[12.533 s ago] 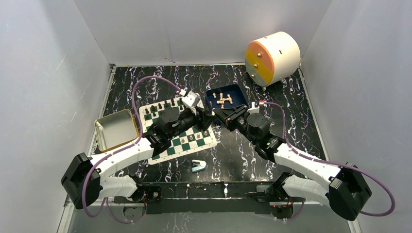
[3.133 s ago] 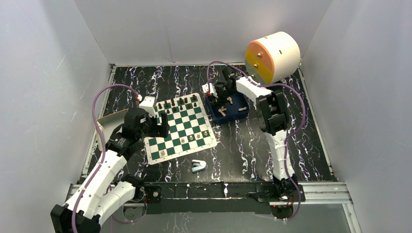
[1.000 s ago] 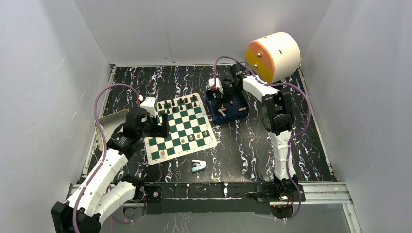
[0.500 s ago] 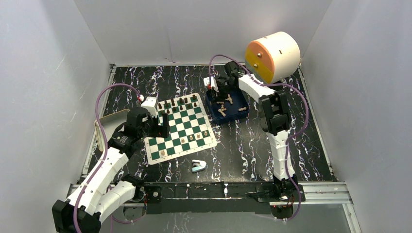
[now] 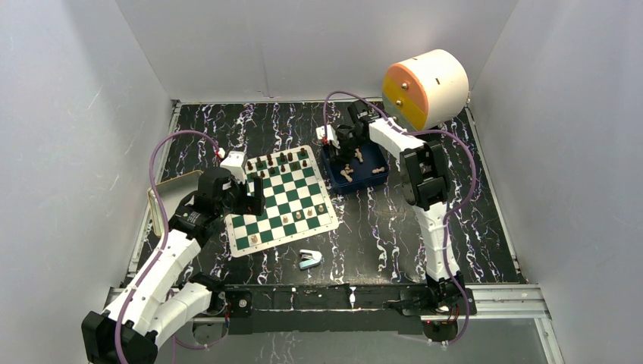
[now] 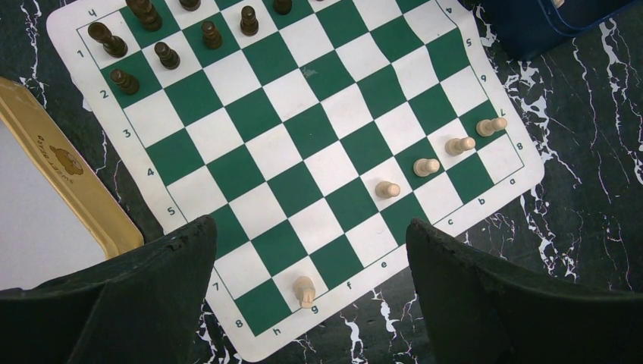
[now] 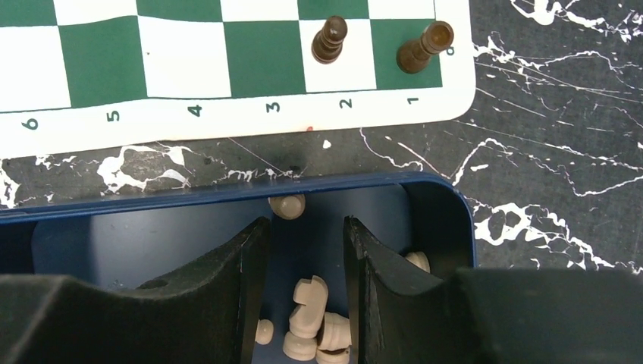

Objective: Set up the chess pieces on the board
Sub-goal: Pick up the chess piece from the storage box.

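While the left claw [image 6: 307, 227] hangs wide spread above the board [image 6: 326, 136], pinching nothing, a lone tan piece [image 6: 304, 290] stands below the gap between its fingers, on the board's edge row. Four tan pawns [image 6: 426, 166] run in a slanting line ahead of the finger on the right of the wrist view; dark pieces [image 6: 155, 53] cluster at the far corner, ahead of the other finger; a gold tin [image 6: 68, 182] lies on the tabletop [image 6: 591, 189] just beside that finger.

The right claw [image 7: 303, 227] is down inside the blue tray [image 7: 152, 201], its fingers partly spread with nothing gripped; a tan knight [image 7: 307, 299] lies among other tan pieces in the gap between them; a round tan piece [image 7: 287, 205] rests against the tray wall just ahead of the tips. Beyond that wall comes a strip of tabletop, then the board's numbered edge, where a dark pawn [image 7: 328, 39] and a taller dark piece [image 7: 425, 45] stand ahead and slightly right of the claw.
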### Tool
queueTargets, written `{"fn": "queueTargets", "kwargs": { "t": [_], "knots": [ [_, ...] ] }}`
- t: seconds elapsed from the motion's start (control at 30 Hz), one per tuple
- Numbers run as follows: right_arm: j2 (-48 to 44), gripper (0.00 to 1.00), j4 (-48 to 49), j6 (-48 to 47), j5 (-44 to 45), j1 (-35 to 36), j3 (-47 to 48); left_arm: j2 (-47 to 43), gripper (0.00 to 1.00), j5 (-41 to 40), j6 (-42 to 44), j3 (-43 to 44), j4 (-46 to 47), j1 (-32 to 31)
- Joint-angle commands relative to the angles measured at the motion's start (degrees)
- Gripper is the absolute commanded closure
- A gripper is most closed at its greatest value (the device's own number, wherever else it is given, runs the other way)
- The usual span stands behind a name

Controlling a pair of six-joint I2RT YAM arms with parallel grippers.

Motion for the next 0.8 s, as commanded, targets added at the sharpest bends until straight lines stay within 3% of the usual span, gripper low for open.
{"fn": "queueTargets", "kwargs": {
  "t": [0.0, 0.23, 0.6, 0.77],
  "knots": [
    [-0.47, 0.51, -1.42, -1.54, -1.27, 0.85, 2.46, -0.45, 0.09, 0.1, 0.24, -0.01, 1.06, 0.12],
    [-1.0, 0.53, -0.84, -1.5, -1.21, 0.99, 2.53, -0.45, 0.09, 0.13, 0.2, -0.01, 1.07, 0.12],
    [-1.16, 0.73, -0.43, -1.66, -2.68, 1.0, 2.32, -0.45, 0.09, 0.13, 0.33, 0.03, 1.01, 0.12],
    [-2.17, 0.74, 2.26, 0.12, -1.99, 0.91, 0.78, -0.45, 0.09, 0.09, 0.3, -0.08, 1.05, 0.1]
  ]
}}
